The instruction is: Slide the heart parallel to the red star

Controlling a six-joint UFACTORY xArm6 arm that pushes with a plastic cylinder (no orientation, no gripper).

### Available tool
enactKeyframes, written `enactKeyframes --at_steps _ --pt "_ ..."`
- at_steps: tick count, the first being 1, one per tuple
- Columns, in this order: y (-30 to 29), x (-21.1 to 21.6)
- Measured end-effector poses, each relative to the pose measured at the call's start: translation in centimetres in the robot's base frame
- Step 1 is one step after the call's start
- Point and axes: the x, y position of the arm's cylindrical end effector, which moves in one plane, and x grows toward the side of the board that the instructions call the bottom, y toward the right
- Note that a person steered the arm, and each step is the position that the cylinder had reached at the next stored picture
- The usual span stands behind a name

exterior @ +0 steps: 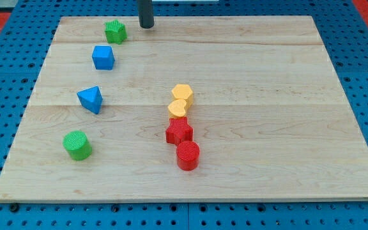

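Note:
The yellow heart (178, 108) lies near the board's middle, touching the red star (179, 131) just below it. A yellow hexagon (182, 93) sits right above the heart, and a red cylinder (188, 155) sits right below the star, so the four form a column. My tip (146, 26) rests at the view's top, near the board's far edge, just right of the green star (115, 31) and far from the heart.
A blue cube (103, 57) lies below the green star. A blue triangle (91, 99) is at the left middle. A green cylinder (77, 144) is at the lower left. The wooden board (286, 115) sits on a blue pegboard.

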Motion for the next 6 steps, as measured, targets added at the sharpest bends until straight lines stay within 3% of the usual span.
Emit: enactKeyframes --at_steps 2,3,5,6 --pt "1.6 1.7" --pt "6.8 5.3" --pt "7.8 8.7" --pt "11.4 14.5"
